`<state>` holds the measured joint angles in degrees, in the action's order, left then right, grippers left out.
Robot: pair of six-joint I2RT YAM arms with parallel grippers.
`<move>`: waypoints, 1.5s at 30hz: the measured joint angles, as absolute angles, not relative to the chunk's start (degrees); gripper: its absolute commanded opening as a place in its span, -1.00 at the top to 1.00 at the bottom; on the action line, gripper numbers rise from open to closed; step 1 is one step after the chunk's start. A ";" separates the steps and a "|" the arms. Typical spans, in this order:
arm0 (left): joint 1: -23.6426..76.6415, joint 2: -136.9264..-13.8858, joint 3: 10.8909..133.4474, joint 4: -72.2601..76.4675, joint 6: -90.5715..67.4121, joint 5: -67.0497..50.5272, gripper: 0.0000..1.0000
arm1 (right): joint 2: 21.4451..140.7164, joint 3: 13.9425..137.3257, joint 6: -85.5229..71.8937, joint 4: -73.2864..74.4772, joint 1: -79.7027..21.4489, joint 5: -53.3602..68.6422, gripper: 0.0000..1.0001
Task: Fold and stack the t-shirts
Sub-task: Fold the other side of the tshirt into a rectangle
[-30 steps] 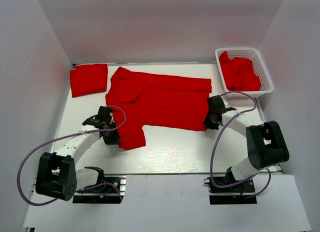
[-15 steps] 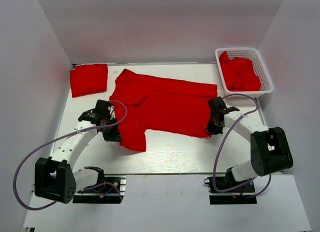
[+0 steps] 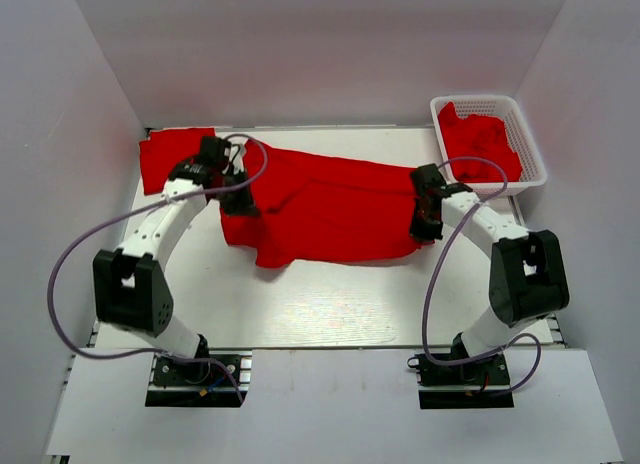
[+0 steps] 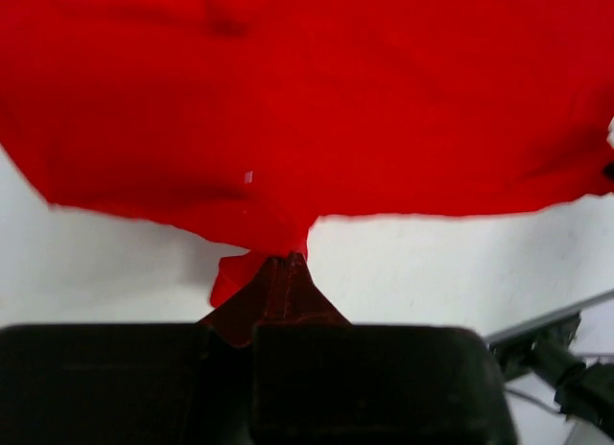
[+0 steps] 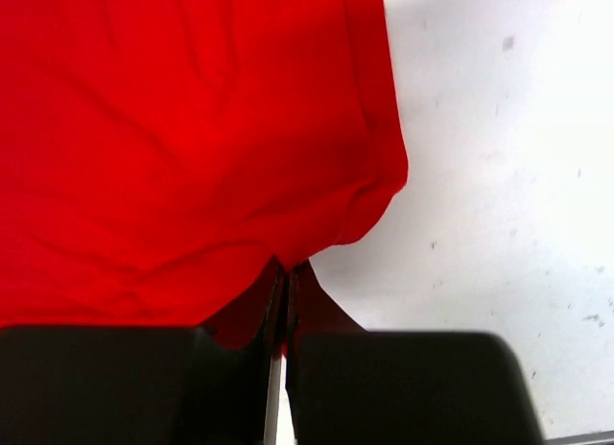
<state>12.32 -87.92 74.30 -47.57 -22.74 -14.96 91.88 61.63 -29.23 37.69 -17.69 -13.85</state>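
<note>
My left pincer (image 4: pixel 288 263) clamped on spread t-shirt (image 3: pixel 330 209) hem, my right pincer (image 5: pixel 286 269) clamped on its opposite edge; shirt lies on counter (image 3: pixel 330 294). Two pincers, one basket (image 3: pixel 490 104). Only top view shows folded t-shirt (image 3: pixel 165 159) far left and red heap (image 3: pixel 480 149) in basket; heap count unclear.

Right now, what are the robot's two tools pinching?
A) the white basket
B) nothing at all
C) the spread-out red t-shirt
C: the left tool and the right tool are each shut on an edge of the spread-out red t-shirt.
</note>
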 measured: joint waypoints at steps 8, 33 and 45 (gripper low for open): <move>11.70 -100.97 89.08 -45.17 -21.50 -12.62 1.00 | 97.32 70.41 -27.33 40.32 -17.10 -14.85 1.00; 7.57 -122.04 116.33 -45.04 -21.87 -6.20 1.00 | 111.90 88.75 -23.03 43.46 -9.08 -12.45 1.00; 6.28 -125.75 124.73 -43.81 -20.29 -5.50 1.00 | 114.56 92.79 -20.47 43.16 -8.47 -10.85 1.00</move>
